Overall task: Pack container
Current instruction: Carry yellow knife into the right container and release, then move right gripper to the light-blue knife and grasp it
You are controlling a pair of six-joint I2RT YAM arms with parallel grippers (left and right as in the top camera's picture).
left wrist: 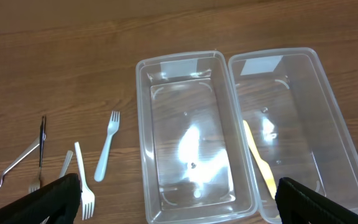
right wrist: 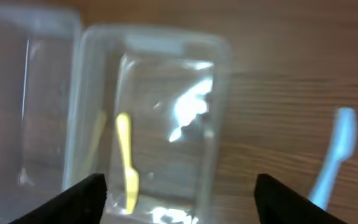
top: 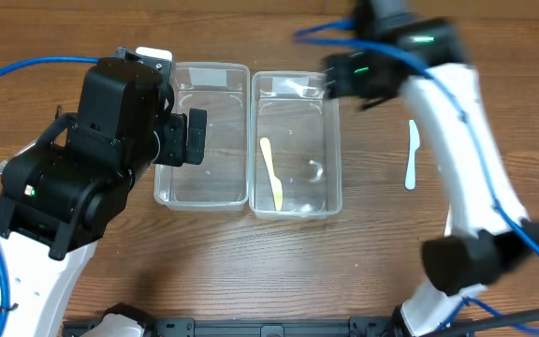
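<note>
Two clear plastic containers stand side by side. The left container (top: 204, 178) (left wrist: 143, 112) holds nothing. The right container (top: 309, 122) (left wrist: 303, 93) (right wrist: 148, 34) holds a yellow utensil (top: 271, 173) (left wrist: 260, 163) (right wrist: 127, 158). My left gripper (top: 189, 138) (left wrist: 179, 211) hangs open over the left container, nothing between its fingers. My right gripper (top: 342, 79) (right wrist: 188, 205) is open above the right container's far end, blurred and holding nothing.
A pale blue plastic knife (top: 412, 154) (right wrist: 334, 155) lies on the wood right of the containers. Left of them lie a light blue fork (left wrist: 107, 146), a white fork (left wrist: 83, 180), a metal fork (left wrist: 8, 171) and other cutlery.
</note>
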